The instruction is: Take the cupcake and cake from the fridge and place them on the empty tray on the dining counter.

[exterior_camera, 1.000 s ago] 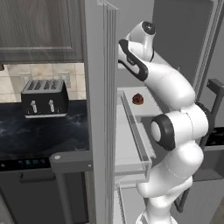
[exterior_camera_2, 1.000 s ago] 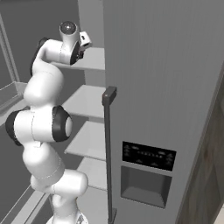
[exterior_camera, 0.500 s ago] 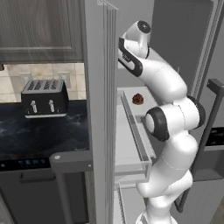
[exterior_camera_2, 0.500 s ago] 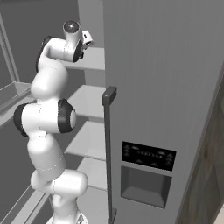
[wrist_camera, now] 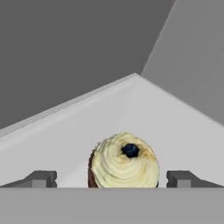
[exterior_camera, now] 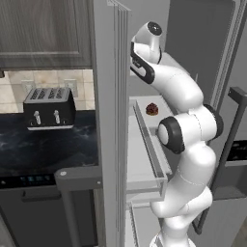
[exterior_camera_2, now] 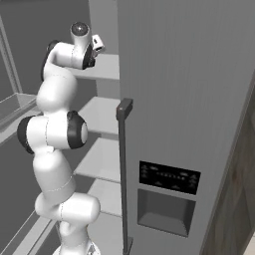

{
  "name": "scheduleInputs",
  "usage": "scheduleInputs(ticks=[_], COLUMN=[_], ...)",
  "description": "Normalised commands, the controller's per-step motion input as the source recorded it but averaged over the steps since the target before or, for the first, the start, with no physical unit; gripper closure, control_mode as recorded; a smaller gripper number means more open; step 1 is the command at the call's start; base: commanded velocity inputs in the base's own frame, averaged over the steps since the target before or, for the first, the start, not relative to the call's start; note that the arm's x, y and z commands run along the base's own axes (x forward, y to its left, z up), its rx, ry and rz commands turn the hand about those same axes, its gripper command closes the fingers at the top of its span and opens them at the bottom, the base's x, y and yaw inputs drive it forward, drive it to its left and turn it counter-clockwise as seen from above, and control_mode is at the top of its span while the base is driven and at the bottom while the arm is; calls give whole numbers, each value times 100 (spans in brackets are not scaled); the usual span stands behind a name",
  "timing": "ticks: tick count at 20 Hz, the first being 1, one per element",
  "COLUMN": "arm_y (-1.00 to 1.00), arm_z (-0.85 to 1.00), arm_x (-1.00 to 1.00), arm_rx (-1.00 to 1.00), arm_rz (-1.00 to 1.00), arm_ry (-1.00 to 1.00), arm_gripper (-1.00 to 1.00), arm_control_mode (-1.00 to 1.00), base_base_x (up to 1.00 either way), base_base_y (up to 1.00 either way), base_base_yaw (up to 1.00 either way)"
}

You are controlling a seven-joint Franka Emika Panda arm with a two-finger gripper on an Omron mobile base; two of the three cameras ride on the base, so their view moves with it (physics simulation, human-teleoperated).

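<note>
The cupcake (wrist_camera: 124, 164), cream-topped with a dark dot and a brown wrapper, stands on a white shelf of the fridge (exterior_camera_2: 184, 74). It sits low and centre in the hand view. My gripper (wrist_camera: 111, 179) is open, and its fingertips (wrist_camera: 41, 178) flank the cupcake without touching it. In the right base view the hand (exterior_camera_2: 97, 45) reaches onto the top shelf. The cake (exterior_camera: 152, 109), small, round and dark with a reddish top, rests on a lower shelf beside my arm. The tray and the dining counter are out of view.
The open fridge door (exterior_camera: 111, 120) stands edge-on just left of my arm. A toaster (exterior_camera: 48, 108) sits on the black worktop further left. The closed right door carries a dark bar handle (exterior_camera_2: 123, 149) and a dispenser panel (exterior_camera_2: 167, 199). White shelves (exterior_camera_2: 102, 114) step down below the hand.
My arm has stretched upward and drawn closer to the fridge, carrying the hand a little further in over the top shelf. The gripper stays open and the cake has not moved.
</note>
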Motion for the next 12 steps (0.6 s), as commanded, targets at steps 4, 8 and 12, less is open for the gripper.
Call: scheduleInputs(ticks=[4,8,12], arm_y=[0,0,0], arm_z=[-14,-17,-15], arm_x=[7,19,31], arm_rx=[0,0,0], arm_rz=[0,0,0], arm_ry=[0,0,0], arm_gripper=[-100,-100,-100], arm_control_mode=[-100,-100,-100], base_base_x=[0,0,0], base_base_y=[0,0,0], base_base_yaw=[0,0,0])
